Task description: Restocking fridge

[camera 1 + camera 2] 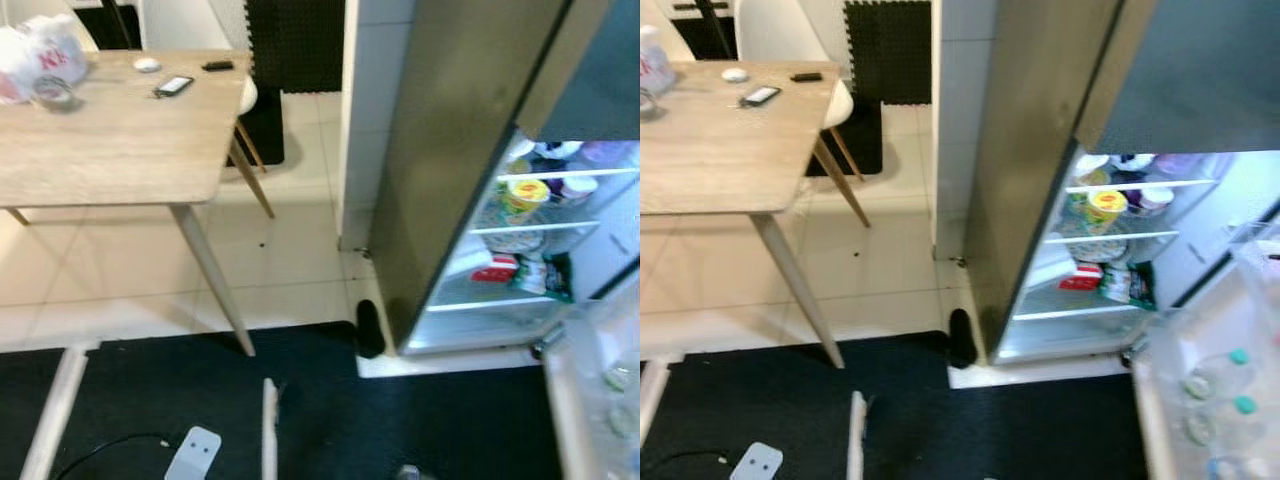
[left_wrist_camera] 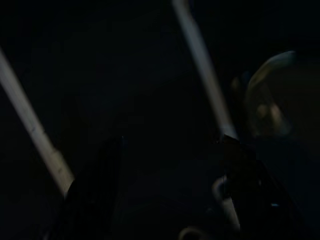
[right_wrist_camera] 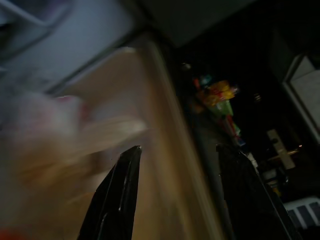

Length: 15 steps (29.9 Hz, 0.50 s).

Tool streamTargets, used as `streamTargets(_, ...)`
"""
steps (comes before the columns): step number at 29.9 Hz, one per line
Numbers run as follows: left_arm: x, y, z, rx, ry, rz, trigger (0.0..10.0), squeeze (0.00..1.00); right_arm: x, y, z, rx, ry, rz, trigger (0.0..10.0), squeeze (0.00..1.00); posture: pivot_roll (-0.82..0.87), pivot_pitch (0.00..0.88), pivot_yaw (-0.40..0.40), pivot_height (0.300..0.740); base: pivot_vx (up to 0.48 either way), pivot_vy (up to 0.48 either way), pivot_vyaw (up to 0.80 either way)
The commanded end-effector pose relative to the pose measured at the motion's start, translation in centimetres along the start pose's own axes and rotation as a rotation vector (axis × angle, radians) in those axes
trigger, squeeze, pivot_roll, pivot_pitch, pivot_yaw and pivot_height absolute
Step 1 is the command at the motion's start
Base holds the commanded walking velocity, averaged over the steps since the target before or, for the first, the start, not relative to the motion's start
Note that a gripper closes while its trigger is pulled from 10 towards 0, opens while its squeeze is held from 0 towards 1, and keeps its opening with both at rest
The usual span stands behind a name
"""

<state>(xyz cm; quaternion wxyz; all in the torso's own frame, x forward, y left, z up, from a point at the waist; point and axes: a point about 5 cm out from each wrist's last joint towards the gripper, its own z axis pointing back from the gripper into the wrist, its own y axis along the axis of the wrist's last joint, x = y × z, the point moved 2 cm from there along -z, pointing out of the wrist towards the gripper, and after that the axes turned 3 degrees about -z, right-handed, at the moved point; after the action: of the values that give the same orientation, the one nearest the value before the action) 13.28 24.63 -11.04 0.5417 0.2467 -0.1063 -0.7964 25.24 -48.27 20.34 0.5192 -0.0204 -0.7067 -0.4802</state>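
Left eye view: fridge (image 1: 450,190) open at right, shelves stocked; white bag (image 1: 45,55) on counter (image 1: 120,150), well apart. Left end effector (image 2: 165,190) and right end effector (image 3: 175,195) both spread, empty. Risk: open door (image 1: 1210,400) and counter leg (image 1: 215,280) flank the path and could be clipped.

We see our right gripper (image 3: 180,195) as two long, glossy black tapered fingers (image 3: 117,195); our left gripper's (image 2: 165,195) dark fingers (image 2: 92,195) look alike.

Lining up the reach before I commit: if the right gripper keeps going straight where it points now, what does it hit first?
Likely the pale, blurred surface ahead of the open right gripper; nothing lies between its fingers. Depth is unclear.
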Motion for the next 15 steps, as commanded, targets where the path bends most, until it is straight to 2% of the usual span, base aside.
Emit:
streamTargets(1,0.06,-0.32,0.07,-0.012,-0.007,0.000,10.0,0.00,-0.01,-0.66,0.12,-0.022,0.002,-0.005,10.0,0.00,-0.02,0.063,-0.038,0.740,0.000,0.000,0.00)
streamTargets(15,0.51,-0.22,0.01,-0.009,-0.012,0.009,10.0,0.00,-0.21,-0.73,0.13,-0.024,0.011,-0.007,10.0,0.00,-0.02,0.064,-0.039,0.740,0.000,0.000,0.00)
